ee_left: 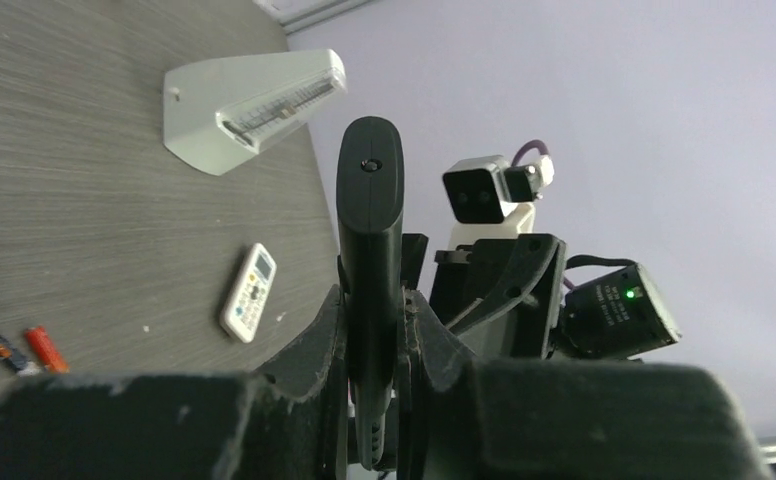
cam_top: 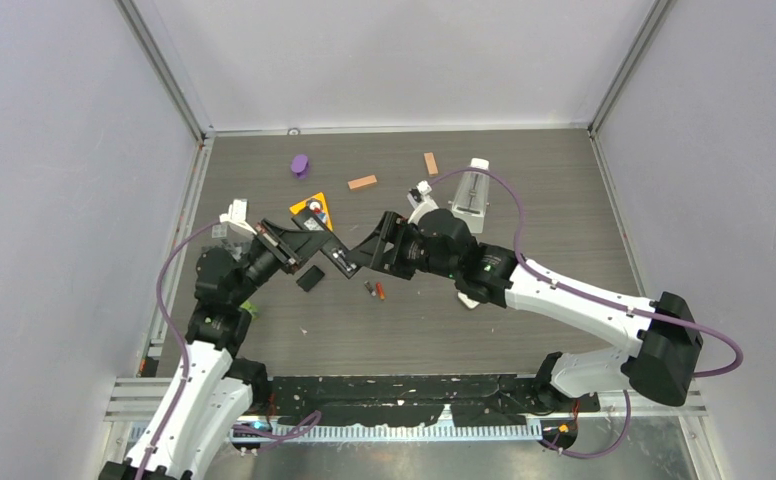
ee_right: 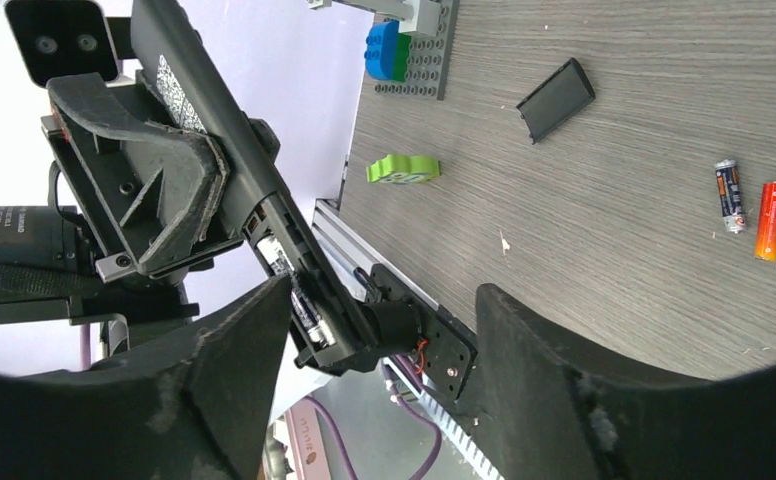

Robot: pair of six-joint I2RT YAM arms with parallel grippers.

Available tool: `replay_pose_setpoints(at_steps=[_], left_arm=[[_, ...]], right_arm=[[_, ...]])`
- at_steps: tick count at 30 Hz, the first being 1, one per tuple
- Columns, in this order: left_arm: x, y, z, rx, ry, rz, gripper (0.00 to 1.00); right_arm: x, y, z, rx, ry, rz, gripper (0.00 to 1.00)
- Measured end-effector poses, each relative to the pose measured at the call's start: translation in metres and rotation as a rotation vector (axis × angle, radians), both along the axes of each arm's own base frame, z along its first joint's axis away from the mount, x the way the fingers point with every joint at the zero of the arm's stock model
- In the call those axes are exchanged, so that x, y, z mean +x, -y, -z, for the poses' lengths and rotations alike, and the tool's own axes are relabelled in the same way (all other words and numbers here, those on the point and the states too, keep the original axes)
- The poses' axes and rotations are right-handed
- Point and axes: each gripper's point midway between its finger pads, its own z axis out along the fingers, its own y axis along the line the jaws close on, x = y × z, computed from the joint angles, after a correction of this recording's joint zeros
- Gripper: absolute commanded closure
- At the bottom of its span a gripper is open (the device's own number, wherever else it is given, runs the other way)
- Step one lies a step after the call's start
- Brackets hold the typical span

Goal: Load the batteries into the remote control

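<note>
My left gripper (ee_left: 372, 305) is shut on the black remote control (ee_left: 369, 250), holding it up off the table (cam_top: 294, 243). Its back compartment stands open, and one battery (ee_right: 304, 314) sits inside near the end. My right gripper (ee_right: 384, 295) is open, its jaws wide apart around that end of the remote control (ee_right: 264, 215), with nothing gripped. Two loose batteries lie side by side on the table, a dark one (ee_right: 729, 195) and a red-orange one (ee_right: 770, 220); the top view shows the pair of batteries (cam_top: 374, 290) just below the grippers.
The black battery cover (cam_top: 310, 278) lies under the held remote. A white remote (ee_left: 249, 292), a white wedge-shaped object (cam_top: 472, 195), two orange-brown blocks (cam_top: 362, 182), a purple piece (cam_top: 300, 165), a yellow triangle (cam_top: 314, 205), a green piece (ee_right: 404, 170) and a grey brick plate (ee_right: 414, 55) lie around.
</note>
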Motion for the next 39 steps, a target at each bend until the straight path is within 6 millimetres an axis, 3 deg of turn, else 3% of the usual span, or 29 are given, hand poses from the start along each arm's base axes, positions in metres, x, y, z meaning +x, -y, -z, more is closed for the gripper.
replay_pose_setpoints(at_steps=[3,10,13,16,19,21,24,28,34,39], left_arm=[[0.000,-0.007,0.003,0.054,-0.005,-0.050,1.00],[0.002,-0.039,0.034,0.227,-0.116,-0.233,1.00],[-0.001,-0.056,0.042,0.294,-0.154,-0.316,1.00],[-0.008,-0.070,0.040,0.348,-0.161,-0.377,1.00],[-0.017,-0.081,0.029,0.375,-0.135,-0.424,1.00],[-0.023,-0.089,0.023,0.396,-0.120,-0.461,1.00],[-0.034,-0.107,0.015,0.429,-0.103,-0.543,1.00],[-0.047,-0.126,0.005,0.449,-0.080,-0.634,1.00],[-0.053,-0.137,0.007,0.467,-0.095,-0.679,1.00],[-0.056,-0.138,0.014,0.482,-0.119,-0.675,1.00]], right_arm=[[-0.001,0.002,-0.001,-0.012,0.023,-0.014,0.15],[0.003,0.014,-0.016,-0.042,0.139,-0.040,0.17],[0.023,0.016,-0.012,-0.129,0.202,-0.053,0.26],[0.054,0.000,-0.002,-0.248,0.273,-0.094,0.34],[0.079,-0.025,0.026,-0.360,0.313,-0.159,0.36],[0.090,-0.040,0.060,-0.447,0.321,-0.213,0.36],[0.094,-0.054,0.115,-0.573,0.306,-0.296,0.33],[0.091,-0.072,0.162,-0.686,0.315,-0.375,0.32],[0.082,-0.097,0.185,-0.746,0.379,-0.441,0.34],[0.082,-0.115,0.191,-0.764,0.432,-0.449,0.47]])
